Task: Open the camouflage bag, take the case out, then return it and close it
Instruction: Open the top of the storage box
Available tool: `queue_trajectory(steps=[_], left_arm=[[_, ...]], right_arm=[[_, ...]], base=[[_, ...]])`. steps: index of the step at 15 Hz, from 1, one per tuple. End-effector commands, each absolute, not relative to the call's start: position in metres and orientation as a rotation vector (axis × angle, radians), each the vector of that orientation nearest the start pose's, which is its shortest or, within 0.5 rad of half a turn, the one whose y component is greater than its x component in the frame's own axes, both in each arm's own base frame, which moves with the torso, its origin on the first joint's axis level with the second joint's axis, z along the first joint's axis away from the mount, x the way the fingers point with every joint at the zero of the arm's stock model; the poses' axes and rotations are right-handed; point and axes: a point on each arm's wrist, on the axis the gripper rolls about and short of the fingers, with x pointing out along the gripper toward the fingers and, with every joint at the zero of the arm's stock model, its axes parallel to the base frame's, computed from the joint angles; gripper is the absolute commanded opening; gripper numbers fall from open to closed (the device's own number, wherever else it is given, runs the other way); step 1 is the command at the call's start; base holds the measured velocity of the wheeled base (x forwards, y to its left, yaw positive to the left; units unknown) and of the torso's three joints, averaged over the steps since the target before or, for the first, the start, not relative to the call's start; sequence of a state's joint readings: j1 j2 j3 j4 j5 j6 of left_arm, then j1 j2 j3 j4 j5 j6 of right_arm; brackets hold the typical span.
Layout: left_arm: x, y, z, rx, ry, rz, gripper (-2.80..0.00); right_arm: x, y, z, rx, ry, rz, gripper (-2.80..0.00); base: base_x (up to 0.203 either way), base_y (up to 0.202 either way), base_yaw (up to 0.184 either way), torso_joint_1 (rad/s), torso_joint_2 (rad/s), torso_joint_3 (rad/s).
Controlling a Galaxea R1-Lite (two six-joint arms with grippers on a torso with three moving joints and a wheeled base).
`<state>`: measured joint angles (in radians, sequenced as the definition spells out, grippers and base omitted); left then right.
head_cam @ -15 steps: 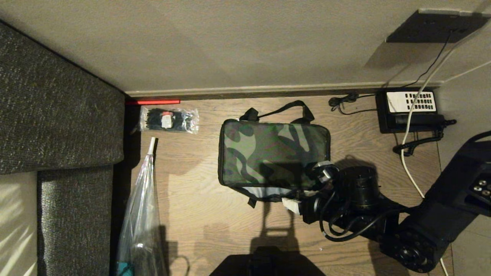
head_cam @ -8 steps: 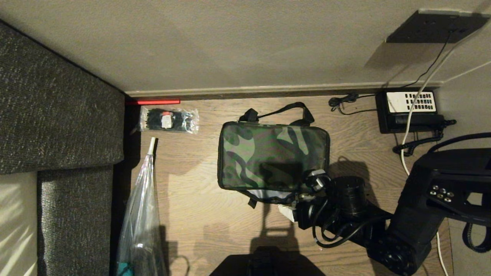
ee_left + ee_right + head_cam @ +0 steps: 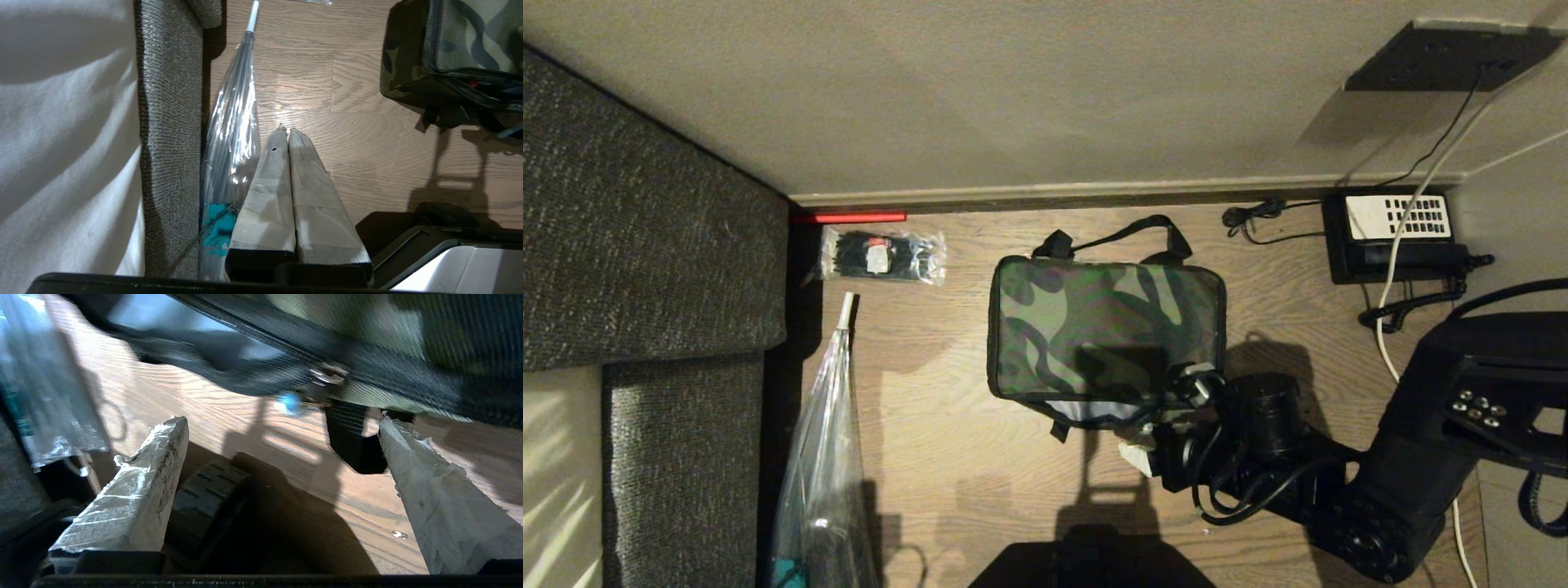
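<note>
**Right end effector spread wide at the bag's near corner**

The bag (image 3: pixel 1106 331) sits on the wooden floor (image 3: pixel 947 457), roughly midway between the sofa (image 3: pixel 645 269) along the floor's left edge and the telephone (image 3: pixel 1396 237) in the far right corner. Its camouflage lid lies flat over the top, with a sliver of grey lining showing along the near edge, and its black strap (image 3: pixel 1115 237) loops out toward the far wall. The case cannot be seen in any view.

The right end effector (image 3: pixel 1168 420) hangs low at the bag's near right corner, its taped fingers (image 3: pixel 135 498) spread wide and holding nothing. In the right wrist view the zipper line and a small metal pull (image 3: pixel 327 375) with a blue bead (image 3: pixel 289 402) lie just beyond the fingertips, apart from them.

The left end effector (image 3: pixel 286 132) is parked by the sofa's near end, its fingers pressed together and empty, pointing over the floor beside a folded clear umbrella that lies along the sofa. A clear packet (image 3: pixel 882 255) of black items rests in the far left corner, beside a red strip (image 3: pixel 849 217) at the wall's foot.
</note>
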<state>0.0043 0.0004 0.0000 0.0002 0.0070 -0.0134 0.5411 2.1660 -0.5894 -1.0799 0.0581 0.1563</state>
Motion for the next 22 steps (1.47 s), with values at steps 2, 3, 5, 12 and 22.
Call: queue_trajectory(steps=[2, 3, 5, 12, 22], left_arm=[[-0.023, 0.0, 0.075, -0.014, 0.001, 0.012, -2.8], [-0.023, 0.0, 0.075, -0.014, 0.001, 0.012, -2.8], [-0.023, 0.0, 0.075, -0.014, 0.001, 0.012, -2.8], [-0.023, 0.0, 0.075, -0.014, 0.001, 0.012, -2.8], [-0.023, 0.0, 0.075, -0.014, 0.001, 0.012, -2.8]], right_arm=[[0.281, 0.171, 0.037, 0.033, 0.516, 0.554, 0.0], [0.276, 0.168, 0.045, 0.029, 0.529, 0.556, 0.0], [0.271, 0.165, 0.047, 0.021, 0.557, 0.557, 0.0], [0.29, 0.175, 0.015, 0.003, 0.574, 0.499, 0.0], [0.305, 0.184, 0.015, 0.026, 0.463, 0.488, -2.8]], base=[[0.0, 0.0, 0.0, 0.0, 0.0, 0.0], [0.0, 0.0, 0.0, 0.0, 0.0, 0.0], [0.0, 0.0, 0.0, 0.0, 0.0, 0.0], [0.0, 0.0, 0.0, 0.0, 0.0, 0.0], [0.0, 0.0, 0.0, 0.0, 0.0, 0.0]])
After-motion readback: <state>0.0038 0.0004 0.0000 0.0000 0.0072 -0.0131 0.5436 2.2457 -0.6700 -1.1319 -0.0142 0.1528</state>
